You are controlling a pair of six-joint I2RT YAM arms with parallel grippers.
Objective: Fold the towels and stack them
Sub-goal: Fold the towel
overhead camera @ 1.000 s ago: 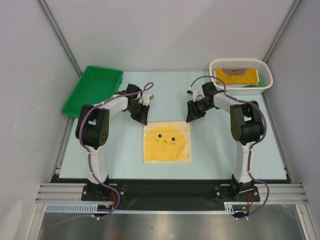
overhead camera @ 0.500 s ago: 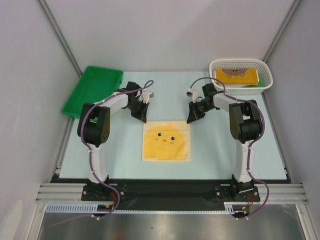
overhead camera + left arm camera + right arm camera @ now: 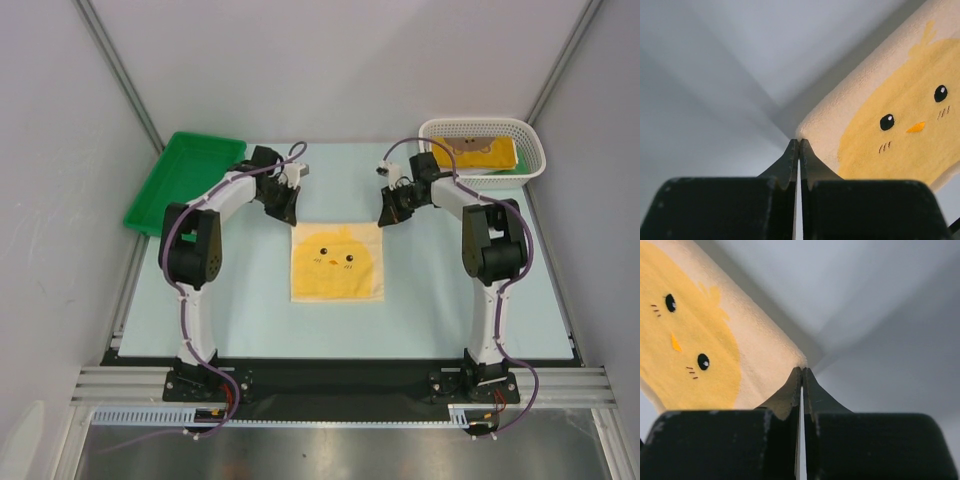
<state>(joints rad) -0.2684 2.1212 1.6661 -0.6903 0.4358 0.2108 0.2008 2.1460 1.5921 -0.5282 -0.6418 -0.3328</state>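
Two far corners of the towel are being pinched, one by the left end effector, one by the right end effector, both clamping fully shut. It is lying flat on the tabletop. Only the tips are biting, so a corner could be slipping free on lifting, skewing the fold.

Bench centre: I see the spread towel lying flat on the bench.
Towel's far corners: left pincer at the left one, right pincer at the right one.
Far left: I have the tray behind the left pincer.
Far right: basket, folded towels in it.
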